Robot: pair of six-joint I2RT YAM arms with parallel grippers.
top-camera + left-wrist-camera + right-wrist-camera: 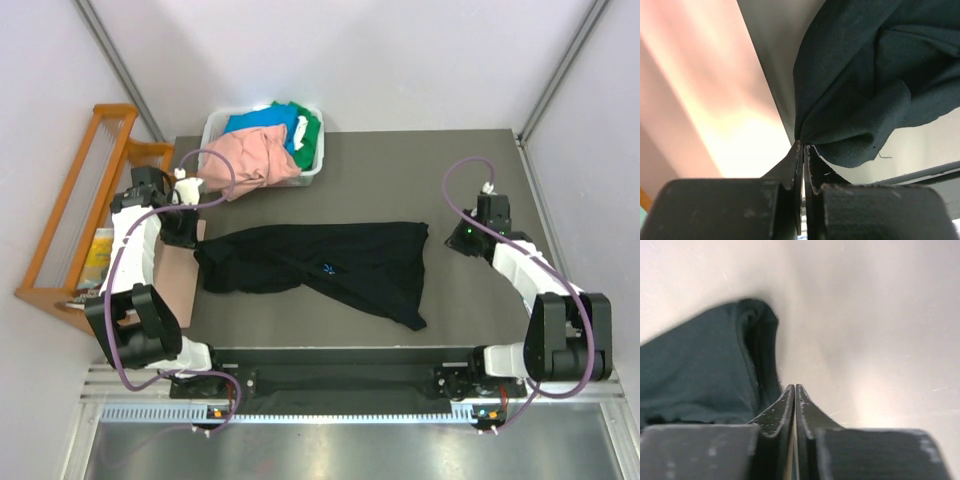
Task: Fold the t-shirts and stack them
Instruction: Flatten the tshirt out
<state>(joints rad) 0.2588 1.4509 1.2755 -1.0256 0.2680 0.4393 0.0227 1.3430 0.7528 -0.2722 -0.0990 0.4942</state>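
Flattening the black t-shirt (330, 262) on the bench (400, 170) looks like the current step: left hand (801, 146) pinched shut on its edge, right hand (795, 387) closed empty with the cloth just to its left, so it should open and catch that end.

A big black t-shirt (330, 262) lies stretched out and crumpled across the middle of the dark counter (400, 170). It has a tiny blue mark (328, 268) near its middle. The left tool (190, 235) is at the shirt's left end. The right tool (457, 238) is just beside the right end, not touching it. In the upper left, a white bin (209, 132) holds a pink t-shirt (255, 160), a blue t-shirt (258, 120) and a green t-shirt (308, 132). The pink one hangs over the bin's front edge.
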